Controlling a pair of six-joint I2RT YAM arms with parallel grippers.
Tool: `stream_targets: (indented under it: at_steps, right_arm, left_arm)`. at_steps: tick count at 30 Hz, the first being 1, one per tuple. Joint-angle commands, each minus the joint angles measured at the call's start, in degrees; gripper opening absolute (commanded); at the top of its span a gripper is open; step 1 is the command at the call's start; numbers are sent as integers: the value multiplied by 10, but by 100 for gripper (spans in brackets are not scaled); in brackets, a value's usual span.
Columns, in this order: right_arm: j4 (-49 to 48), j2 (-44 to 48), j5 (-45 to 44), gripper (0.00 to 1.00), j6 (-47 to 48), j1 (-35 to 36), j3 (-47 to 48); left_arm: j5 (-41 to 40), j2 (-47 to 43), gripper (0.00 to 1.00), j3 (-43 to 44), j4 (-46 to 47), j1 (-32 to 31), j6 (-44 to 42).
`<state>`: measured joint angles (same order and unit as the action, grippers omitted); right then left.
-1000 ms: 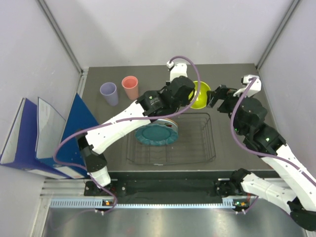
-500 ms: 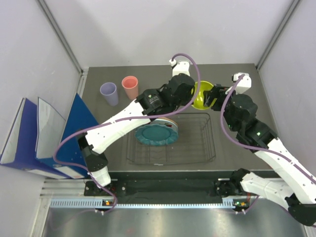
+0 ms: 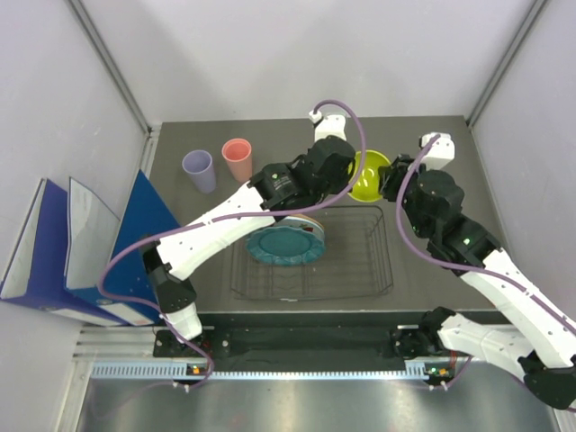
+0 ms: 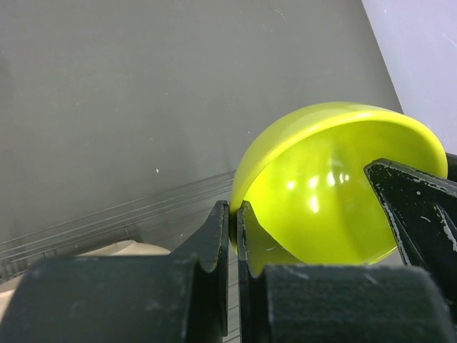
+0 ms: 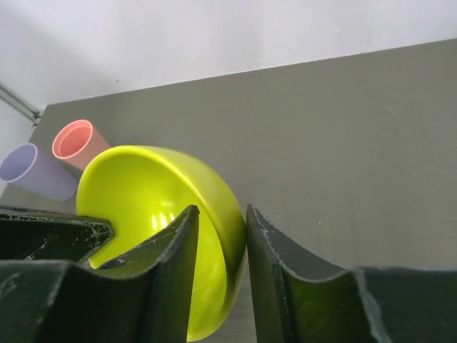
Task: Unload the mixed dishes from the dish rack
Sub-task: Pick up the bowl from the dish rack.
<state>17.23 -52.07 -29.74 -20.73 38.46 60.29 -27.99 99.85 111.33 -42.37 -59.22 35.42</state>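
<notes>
Showing two cups (image 3: 199, 169) (image 3: 238, 158), one bowl (image 3: 370, 173)

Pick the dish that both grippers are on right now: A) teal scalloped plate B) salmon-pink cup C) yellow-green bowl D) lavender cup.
C: the left gripper pinches the rim of the yellow-green bowl, and the right gripper sits astride the rim on the other side.

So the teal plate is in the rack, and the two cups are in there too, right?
Not quite. The teal plate is in the rack, but the lavender cup and the pink cup stand outside it on the table, as the top view shows.
</notes>
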Motion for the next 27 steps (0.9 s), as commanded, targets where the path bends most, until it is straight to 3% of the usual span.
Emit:
stream_targets:
  at_steps: [1, 15, 19, 21, 27]
  right_arm:
    - [-17, -8, 6, 33, -3, 7, -6]
    - [-24, -39, 1, 31, -4, 6, -25]
    - [-26, -41, 4, 16, -4, 7, -27]
    - [-26, -42, 4, 0, -5, 6, -29]
    - [-25, -34, 1, 0, -3, 6, -30]
  left_arm:
    - [8, -29, 0, -7, 57, -2, 3]
    - [15, -42, 0, -29, 71, -2, 4]
    - [17, -43, 0, -30, 72, -2, 4]
    - [16, -43, 0, -31, 73, -2, 4]
    - [14, -44, 0, -36, 77, -2, 3]
